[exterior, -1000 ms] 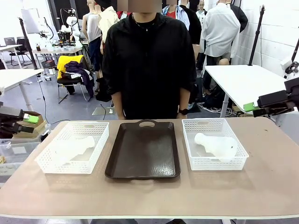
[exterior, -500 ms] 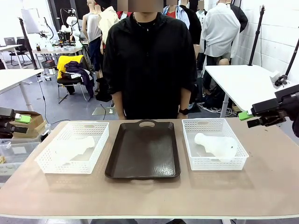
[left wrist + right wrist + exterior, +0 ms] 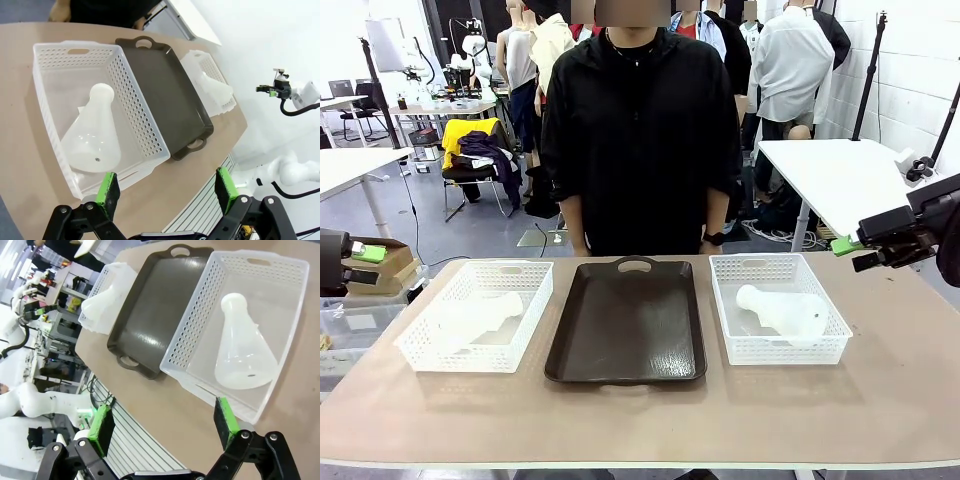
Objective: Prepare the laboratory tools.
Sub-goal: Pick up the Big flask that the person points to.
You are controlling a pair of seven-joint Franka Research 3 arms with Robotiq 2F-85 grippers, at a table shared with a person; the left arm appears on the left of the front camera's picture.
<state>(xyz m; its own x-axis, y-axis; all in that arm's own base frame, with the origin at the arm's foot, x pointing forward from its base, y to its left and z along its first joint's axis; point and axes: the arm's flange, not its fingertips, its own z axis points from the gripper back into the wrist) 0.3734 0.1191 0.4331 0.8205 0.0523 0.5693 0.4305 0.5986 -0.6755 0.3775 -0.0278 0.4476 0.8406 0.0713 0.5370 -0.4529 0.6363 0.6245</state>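
Opening step — nothing gripped yet.
Your left gripper (image 3: 166,191) and right gripper (image 3: 164,425) hover with jaws spread, empty. The left flask (image 3: 95,135) lies on its side in the left basket (image 3: 455,358) at 9 o'clock of the tray (image 3: 628,325), the right flask (image 3: 245,355) in the right basket (image 3: 785,352) at 3. Next, I judge, you drop inside the lattice walls — the main obstacle — and pinch a neck; a person (image 3: 640,150) stands at 12.

The left gripper (image 3: 166,187) is held with its jaws spread wide, nothing between the green pads (image 3: 107,189). In the front view it is seen low at the left edge, pointed inward. The right gripper (image 3: 164,422) is likewise spread wide and empty. It is seen at the right edge, at about the same height and pointed inward.
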